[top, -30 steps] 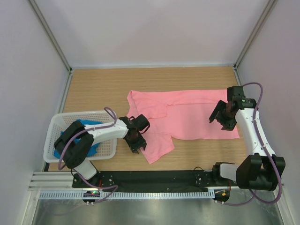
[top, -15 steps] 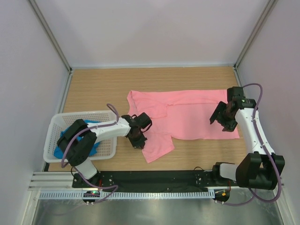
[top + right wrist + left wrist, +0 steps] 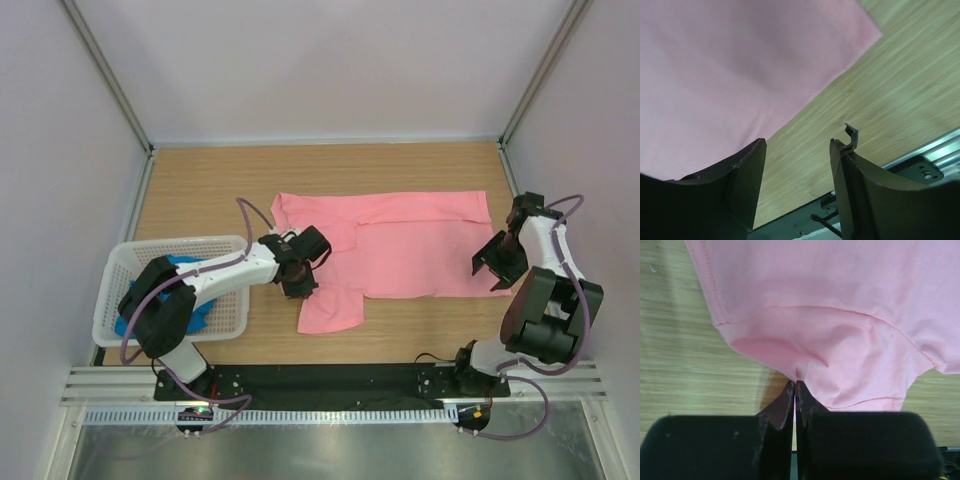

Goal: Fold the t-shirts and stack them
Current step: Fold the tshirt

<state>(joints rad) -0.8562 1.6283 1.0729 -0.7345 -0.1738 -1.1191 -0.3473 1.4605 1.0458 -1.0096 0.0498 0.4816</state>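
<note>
The salmon pink t-shirt [image 3: 400, 240] lies spread across the middle of the wooden table, one sleeve hanging toward the front. My left gripper [image 3: 296, 285] is shut on that sleeve's edge; in the left wrist view the fabric [image 3: 840, 315] bunches into the closed fingertips [image 3: 795, 386]. My right gripper [image 3: 497, 268] is open and empty by the shirt's right front corner; in the right wrist view the shirt [image 3: 730, 70] fills the upper left, wood shows between the fingers [image 3: 752, 170]. The bright blue t-shirt [image 3: 165, 290] lies crumpled in the basket.
A white perforated basket [image 3: 130, 260] stands at the table's left front. Grey walls enclose the table on three sides. A black and metal rail [image 3: 330, 385] runs along the near edge.
My left gripper moved up and toward the back with the sleeve, dragging it inward. My right gripper swung right, off the shirt to its right front corner.
</note>
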